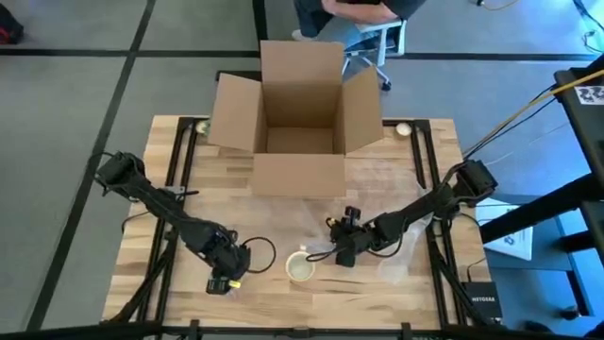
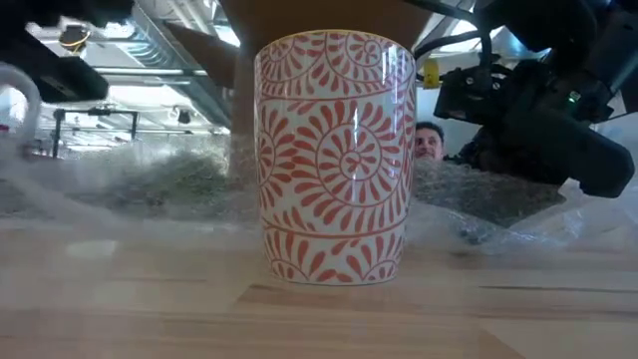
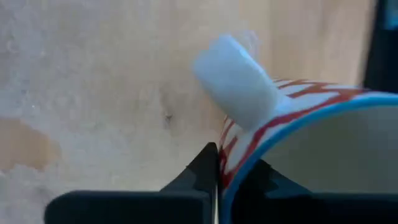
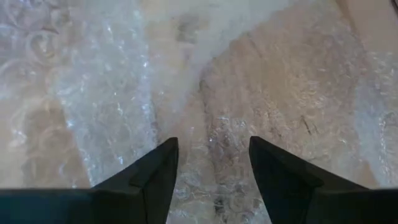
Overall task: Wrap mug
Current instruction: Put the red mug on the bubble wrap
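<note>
The mug [image 1: 300, 267] stands bare and upright on the wooden table [image 1: 283, 212], long axis vertical, mouth up; the bubble wrap [image 1: 396, 260] lies flat just beside it, so wrapping is not yet done. The left gripper [image 3: 217, 171] is off to the left of the mug, not holding it. The right gripper [image 4: 213, 163] hangs spread and empty over the wrap.

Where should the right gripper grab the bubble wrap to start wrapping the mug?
Probably the loose edge of the bubble wrap nearest the mug, approached from above: it lies flat on the table, so only a raised edge gives purchase. The right gripper hangs open over it.
</note>
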